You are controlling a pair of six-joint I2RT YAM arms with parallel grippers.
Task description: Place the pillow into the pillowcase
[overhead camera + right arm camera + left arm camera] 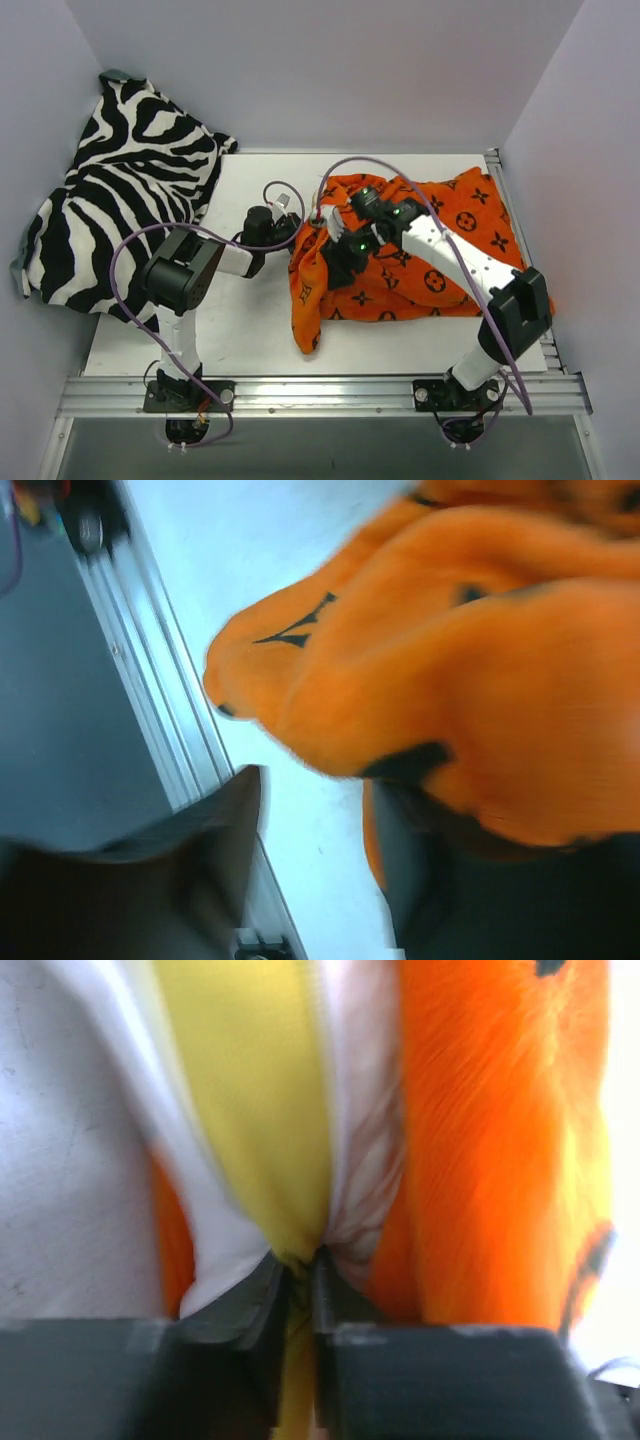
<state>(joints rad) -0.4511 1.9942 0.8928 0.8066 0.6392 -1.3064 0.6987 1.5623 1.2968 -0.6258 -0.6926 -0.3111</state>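
The orange pillowcase (440, 260) lies crumpled on the right half of the table, with its left end bunched and hanging toward the front. In the left wrist view a fold of the pillow (260, 1110), yellow edging with white cloth beside it, is pinched between the jaws of my left gripper (300, 1260), and orange pillowcase (490, 1140) stands right next to it. From above, that left gripper (290, 228) sits at the pillowcase's left end, and most of the pillow is hidden. My right gripper (340, 255) hovers over the bunched end. Its jaws (320, 850) stand apart with bare table between them, and orange cloth (470, 680) lies behind the right finger.
A black-and-white zebra-striped cloth (130, 190) is heaped at the back left, half off the white table (250, 330). An aluminium rail (320, 390) runs along the near edge, also visible in the right wrist view as a rail (150, 680). Walls enclose three sides.
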